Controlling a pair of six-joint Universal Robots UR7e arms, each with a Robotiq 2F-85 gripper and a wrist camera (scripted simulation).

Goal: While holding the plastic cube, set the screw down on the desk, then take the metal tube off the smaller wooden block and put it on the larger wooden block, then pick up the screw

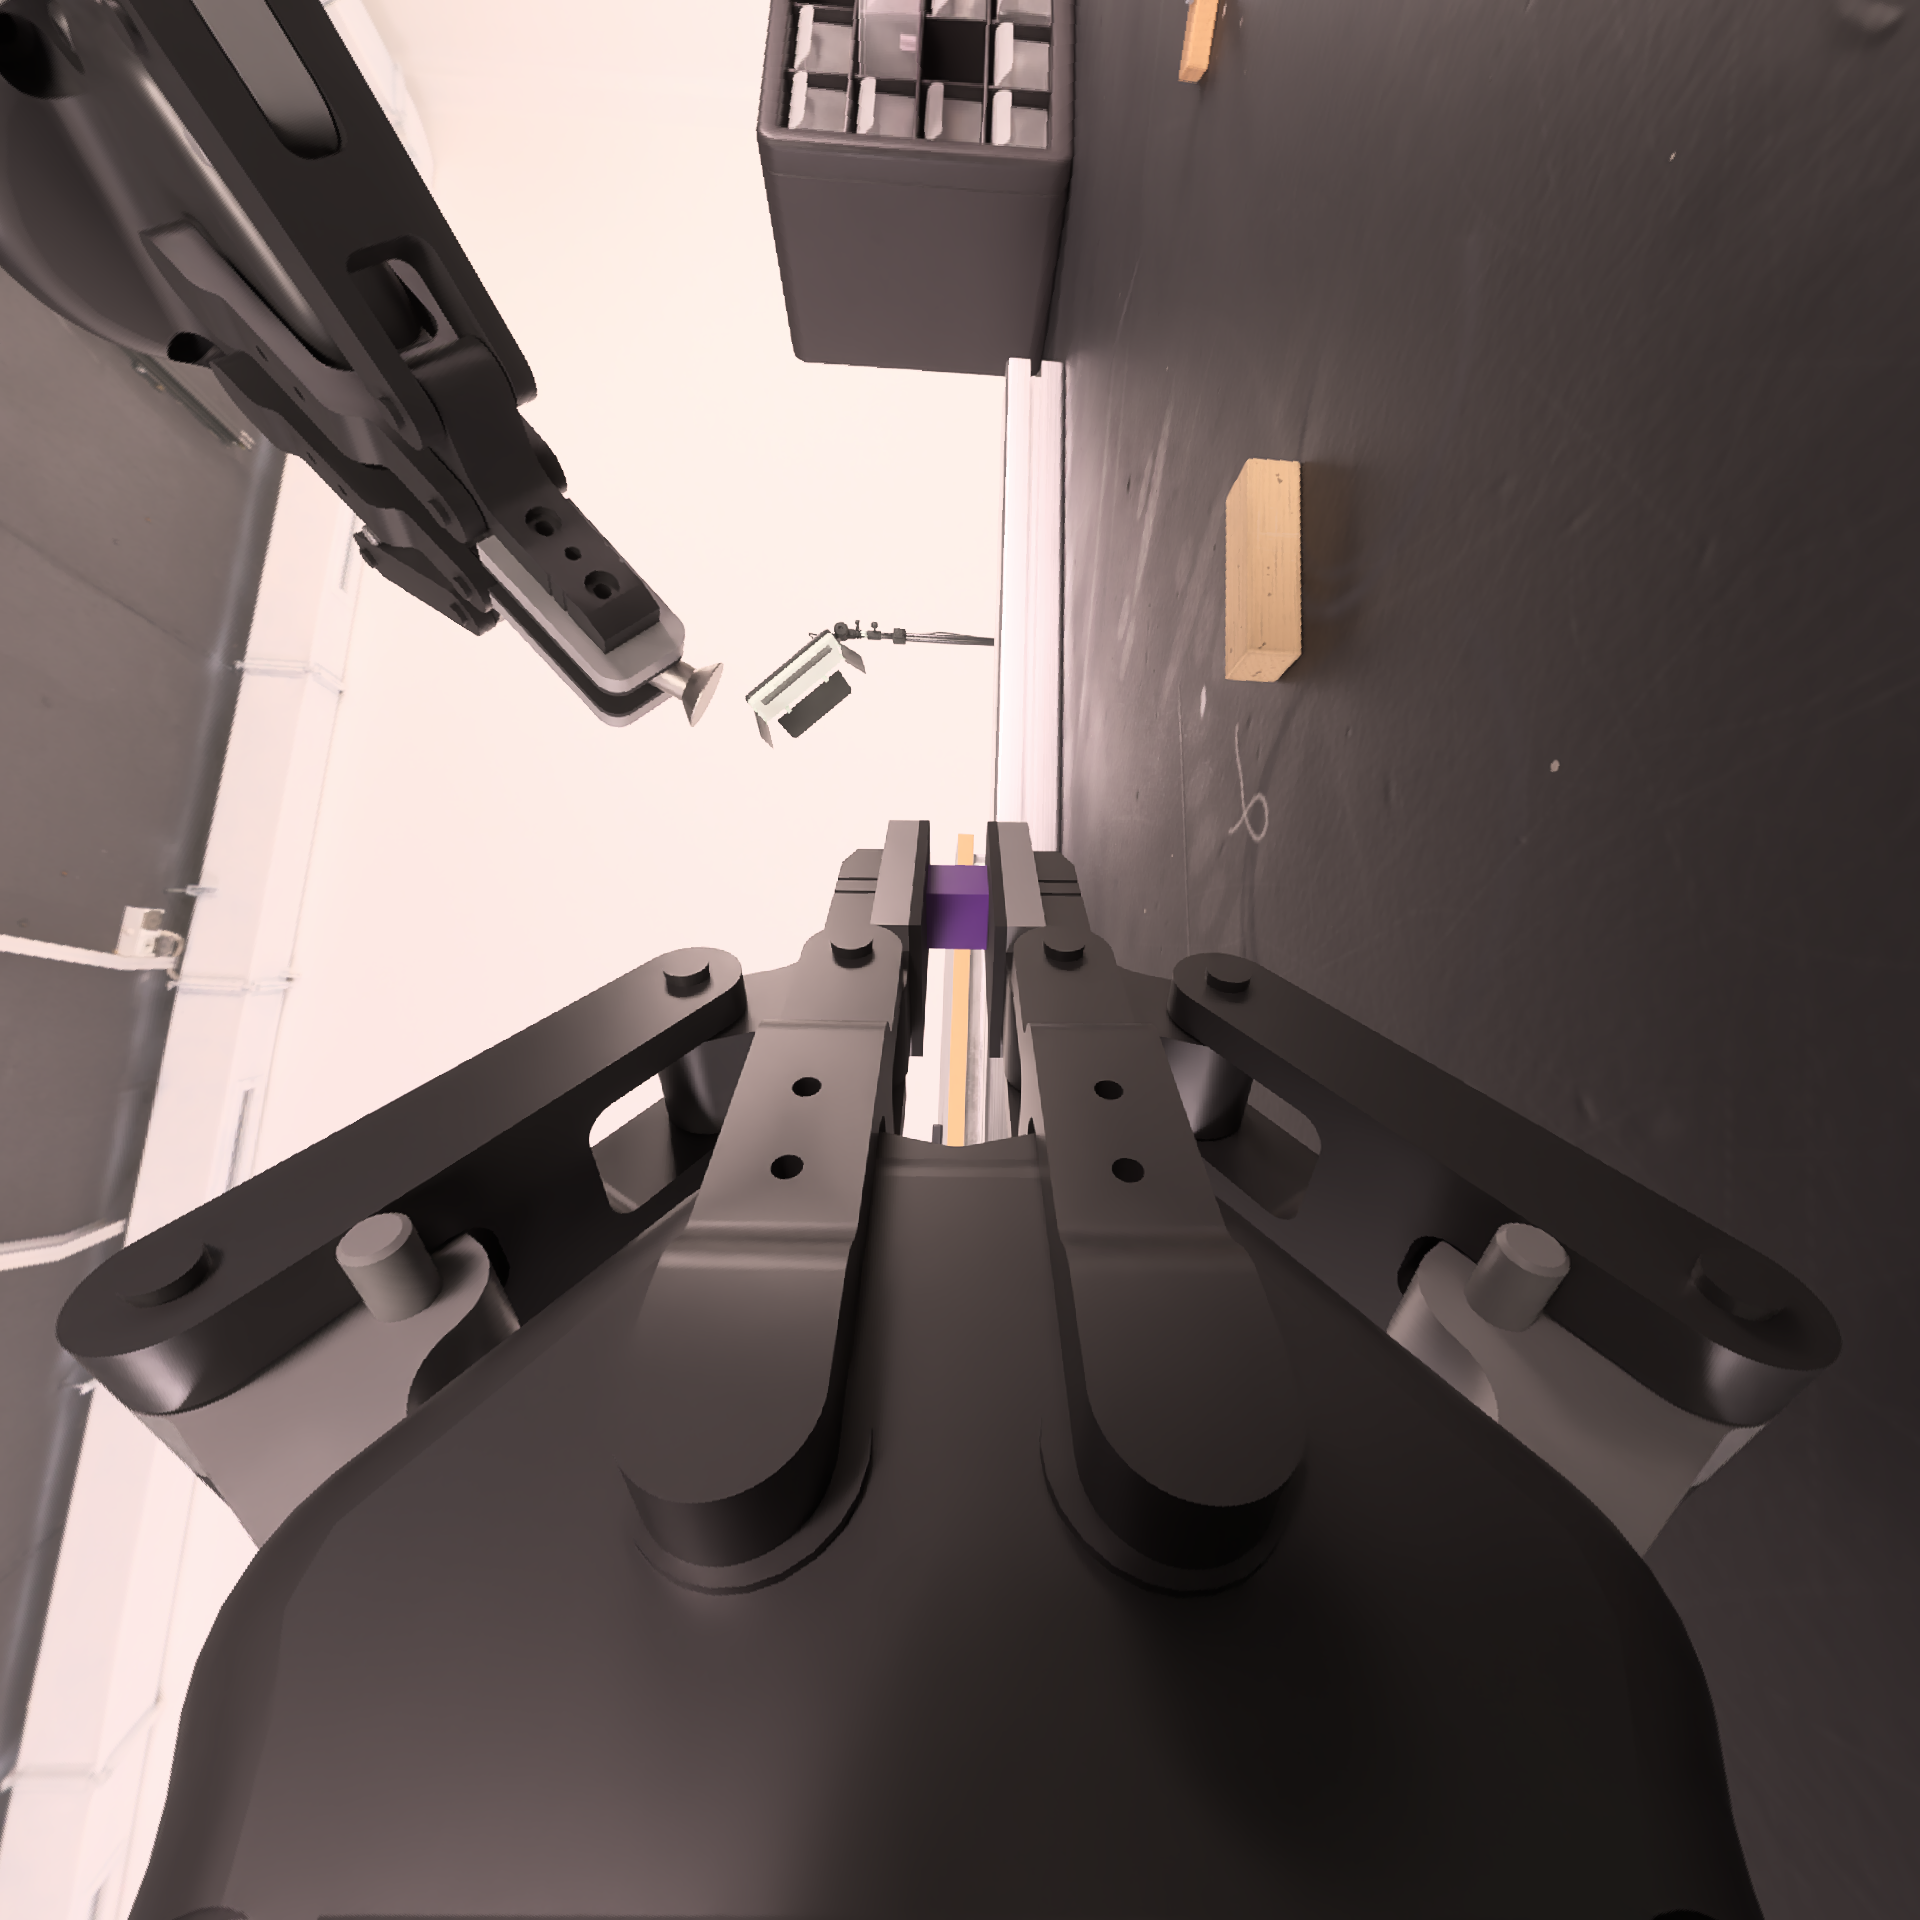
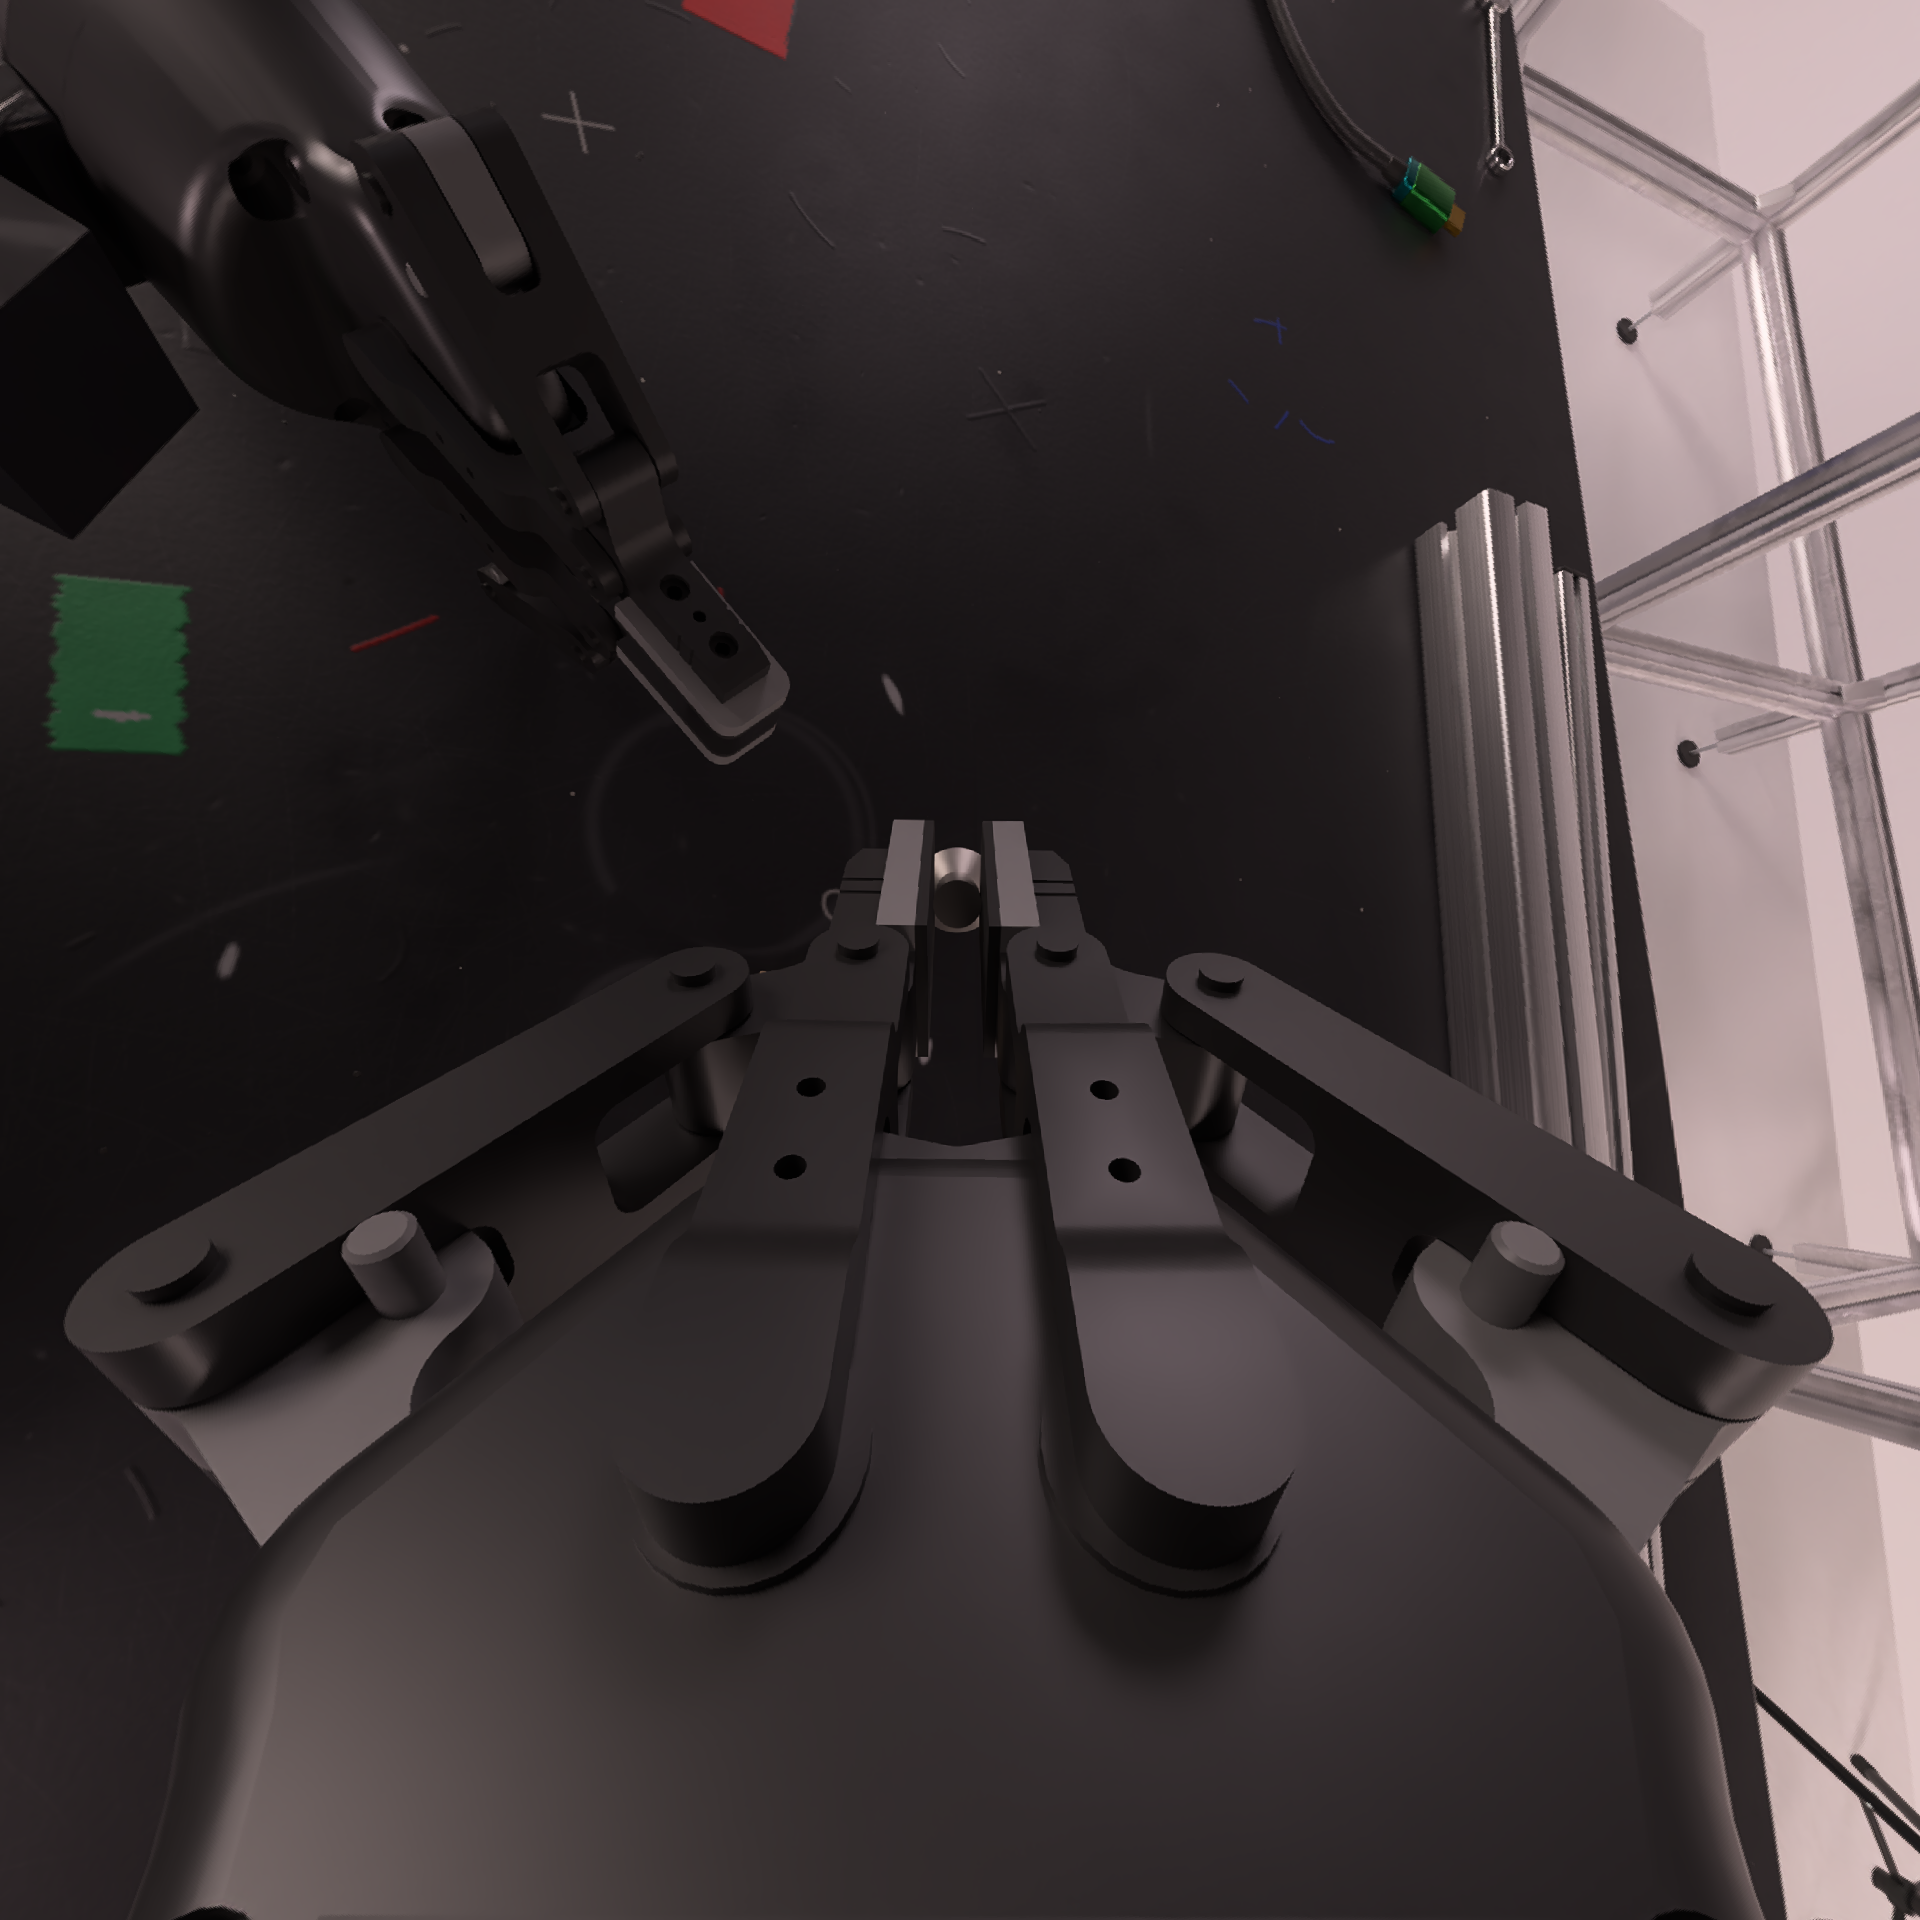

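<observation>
My left gripper [image 1: 956,868] is shut on the purple plastic cube [image 1: 954,914], held in the air beside the dark desk [image 1: 1558,987]. My right gripper [image 2: 957,864] is shut on the metal screw [image 2: 955,900] above the desk [image 2: 1091,540]. In the left wrist view the right gripper [image 1: 636,681] is at the upper left, with the screw's head [image 1: 698,694] sticking out of its tips. In the right wrist view the left gripper [image 2: 740,715] is at the upper left. A wooden block [image 1: 1262,571] lies on the desk. A second wooden block [image 1: 1198,42] shows at the top edge. No metal tube is in view.
A dark bin with several compartments [image 1: 914,239] stands at the desk's far edge. Aluminium rails [image 2: 1507,831] lie along the desk's right side. A green patch [image 2: 120,665], a red patch [image 2: 743,21] and a green connector on a cable [image 2: 1429,192] are on the desk.
</observation>
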